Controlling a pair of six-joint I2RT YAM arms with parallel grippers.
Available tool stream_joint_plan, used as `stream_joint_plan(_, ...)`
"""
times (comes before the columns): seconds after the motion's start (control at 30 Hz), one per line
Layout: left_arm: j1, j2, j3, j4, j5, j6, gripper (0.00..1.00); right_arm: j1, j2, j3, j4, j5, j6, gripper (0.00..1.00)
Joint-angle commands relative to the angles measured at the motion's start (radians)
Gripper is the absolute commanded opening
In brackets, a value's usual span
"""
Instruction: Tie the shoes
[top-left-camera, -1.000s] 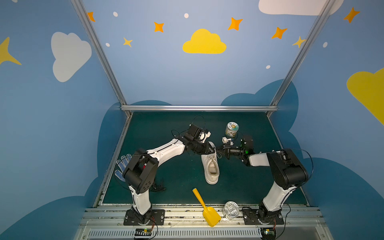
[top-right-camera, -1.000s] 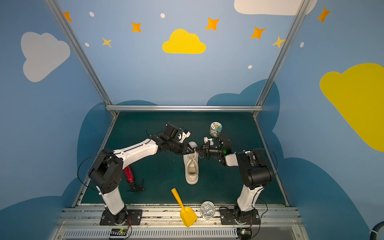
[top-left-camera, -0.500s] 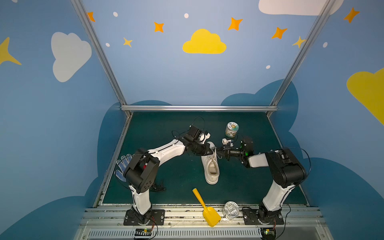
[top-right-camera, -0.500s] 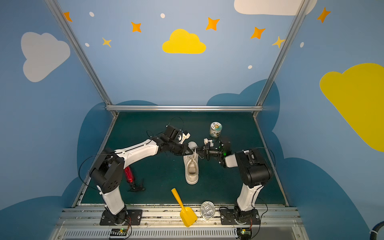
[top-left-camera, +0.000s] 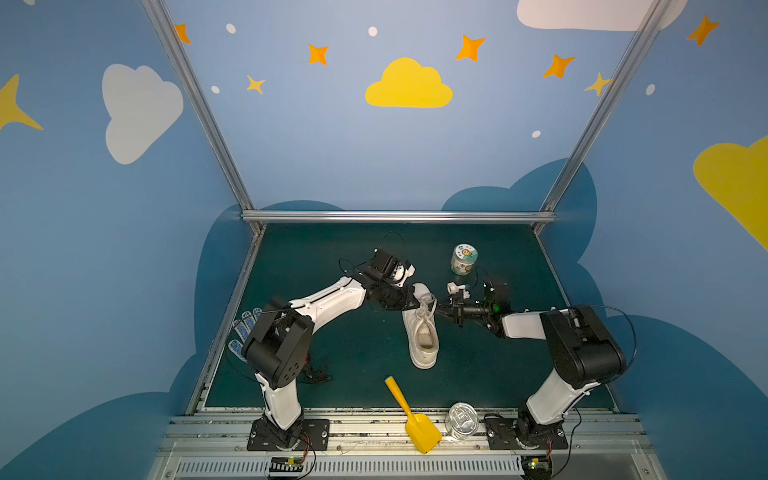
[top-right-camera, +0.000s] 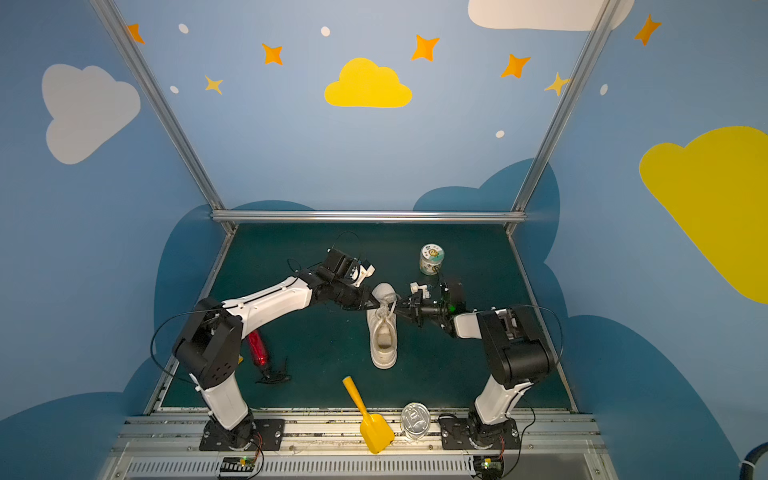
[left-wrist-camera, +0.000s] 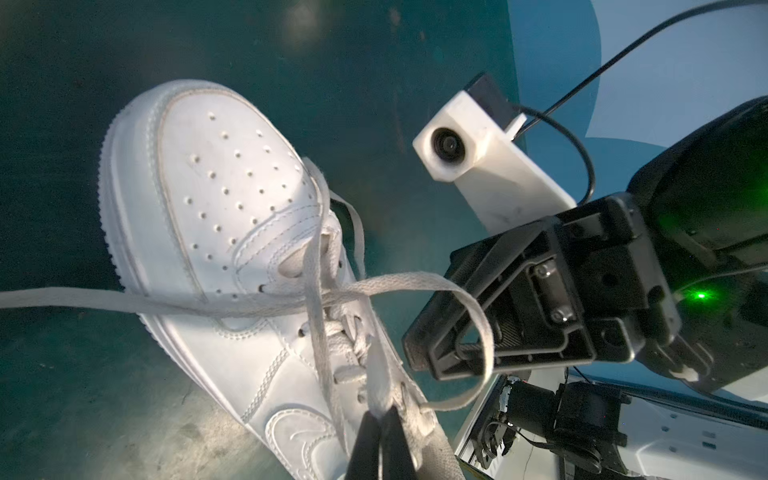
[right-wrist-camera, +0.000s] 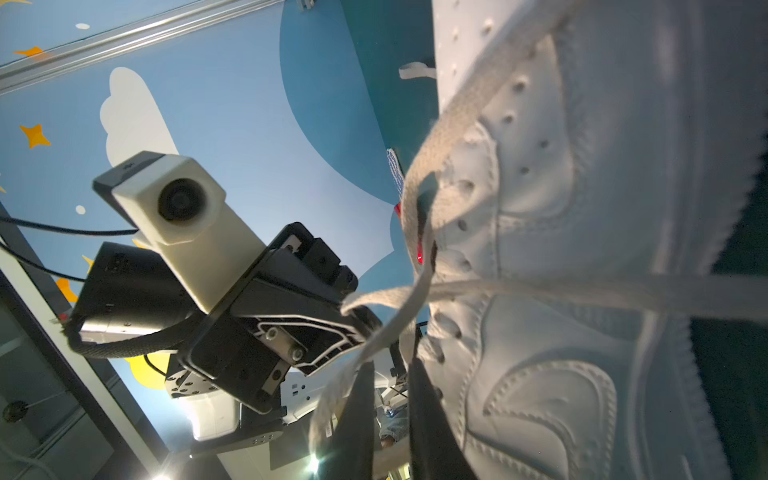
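Glove (top-left-camera: 244, 332): a blue-dotted white glove is seen at the left edge of the green mat (top-left-camera: 357, 357), partly hidden behind the left arm.
Red object (top-right-camera: 258, 349): a red cylinder is seen lying just behind the left arm's base.
Left gripper (left-wrist-camera: 381, 409): clamped tight on a flat white lace, over the sneaker's eyelets.
Scoop (top-left-camera: 409, 411): a yellow scoop is laid at the mat's front edge, well apart from the sneaker.
Sneaker (top-left-camera: 424, 332): placed mid-mat on its sole, toe towards the back wall, between the two grippers.
Laces (left-wrist-camera: 395, 282): drawn out sideways and crossed above the tongue.
Right gripper (right-wrist-camera: 390, 365): fingers narrowly parted, a gap seen between them; a lace is draped over one finger.
Tin (top-left-camera: 461, 419): a metal tin is laid on the front rail.
Jar (top-left-camera: 464, 258): stood upright behind the right gripper.
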Motion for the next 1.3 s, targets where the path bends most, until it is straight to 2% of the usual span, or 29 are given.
stream_joint_plan(0.0,0.010,-0.054,0.018,-0.044,-0.014,0.023,0.03,-0.027,-0.059,-0.014,-0.221,0.003,-0.139,0.18)
stream_joint_plan(0.4,0.015,-0.128,0.096,-0.118,-0.040,0.033,0.03,-0.126,-0.228,0.084,-0.858,0.117,-0.537,0.23)
stream_joint_plan(0.63,0.015,-0.163,0.175,-0.167,-0.044,0.049,0.03,-0.140,-0.340,0.173,-1.175,0.303,-0.742,0.27)
stream_joint_plan(0.8,0.016,-0.167,0.234,-0.202,-0.028,0.044,0.03,-0.139,-0.459,0.257,-1.343,0.508,-0.866,0.29)
stream_joint_plan(0.9,0.012,-0.169,0.257,-0.188,0.007,0.018,0.03,-0.133,-0.529,0.303,-1.366,0.555,-0.927,0.29)
stream_joint_plan(1.03,0.010,-0.177,0.281,-0.174,0.011,0.002,0.03,-0.106,-0.623,0.306,-1.283,0.581,-1.002,0.32)
stream_joint_plan(1.13,0.009,-0.172,0.305,-0.179,0.016,0.001,0.03,-0.076,-0.702,0.271,-1.156,0.610,-1.057,0.33)
stream_joint_plan(1.27,0.010,-0.158,0.351,-0.208,0.027,0.016,0.03,-0.031,-0.816,0.159,-0.886,0.637,-1.131,0.37)
